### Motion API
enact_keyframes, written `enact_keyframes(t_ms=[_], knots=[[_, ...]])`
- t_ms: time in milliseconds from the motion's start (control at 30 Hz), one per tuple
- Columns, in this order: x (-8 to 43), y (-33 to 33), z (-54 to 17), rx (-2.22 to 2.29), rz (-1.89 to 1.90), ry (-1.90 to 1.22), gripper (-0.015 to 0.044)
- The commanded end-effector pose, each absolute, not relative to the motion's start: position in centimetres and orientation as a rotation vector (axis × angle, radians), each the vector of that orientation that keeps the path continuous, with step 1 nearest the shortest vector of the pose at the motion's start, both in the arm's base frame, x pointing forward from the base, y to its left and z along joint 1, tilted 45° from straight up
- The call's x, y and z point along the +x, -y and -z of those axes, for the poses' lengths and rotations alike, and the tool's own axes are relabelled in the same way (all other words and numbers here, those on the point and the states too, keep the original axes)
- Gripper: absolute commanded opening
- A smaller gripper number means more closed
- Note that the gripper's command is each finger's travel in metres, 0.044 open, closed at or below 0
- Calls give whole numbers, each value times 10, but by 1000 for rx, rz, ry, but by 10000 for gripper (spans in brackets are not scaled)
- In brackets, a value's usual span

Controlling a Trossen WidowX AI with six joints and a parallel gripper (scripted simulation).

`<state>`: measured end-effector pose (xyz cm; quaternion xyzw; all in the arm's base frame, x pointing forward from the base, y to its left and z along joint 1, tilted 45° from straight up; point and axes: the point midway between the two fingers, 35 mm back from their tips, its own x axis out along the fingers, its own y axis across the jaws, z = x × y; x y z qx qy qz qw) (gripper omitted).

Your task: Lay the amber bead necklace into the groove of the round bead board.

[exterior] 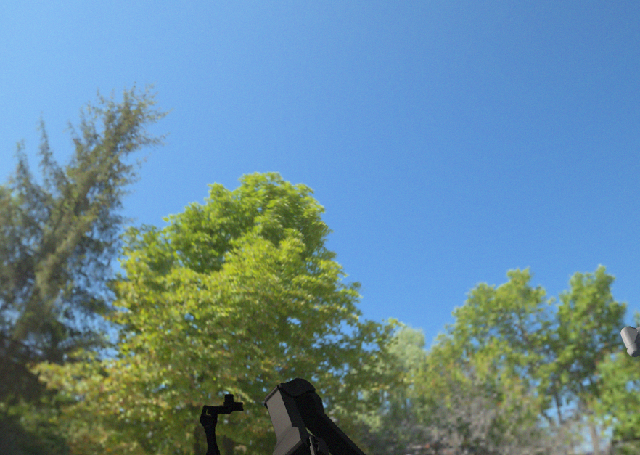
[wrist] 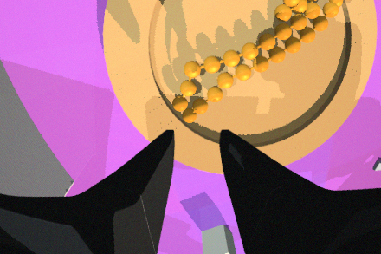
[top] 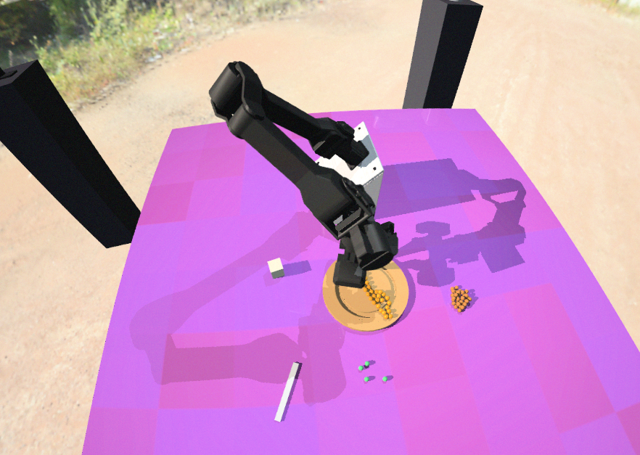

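Observation:
The amber bead necklace (top: 381,293) (wrist: 231,58) lies bunched in a narrow double strand across the round bead board (top: 334,307) (wrist: 125,76). In the wrist view its near end lies at the lower left part of the ring groove (wrist: 347,55), and its far end spreads over the upper right part of the groove onto the rim. Most of its beads lie on the board's inner disc. My gripper (wrist: 196,137) is partly open and empty, its fingertips over the board's near edge, just short of the necklace's near end. In the top view the arm hides the fingertips and part of the board.
A pile of darker orange beads (top: 459,299) lies right of the board. Several green beads (top: 366,379) and a white bar (top: 287,392) lie in front. A cream cube (top: 276,267) stands left of the board. The exterior view shows mostly sky and trees.

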<state>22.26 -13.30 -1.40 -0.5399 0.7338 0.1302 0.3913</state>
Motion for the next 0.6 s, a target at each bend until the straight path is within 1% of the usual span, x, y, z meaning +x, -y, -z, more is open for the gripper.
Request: enact_keyframes(t_ms=[0,567], knots=[[223,135,16,-1370,-327,-1862,120],[216,152,34,-1371,-335,-1875,120]])
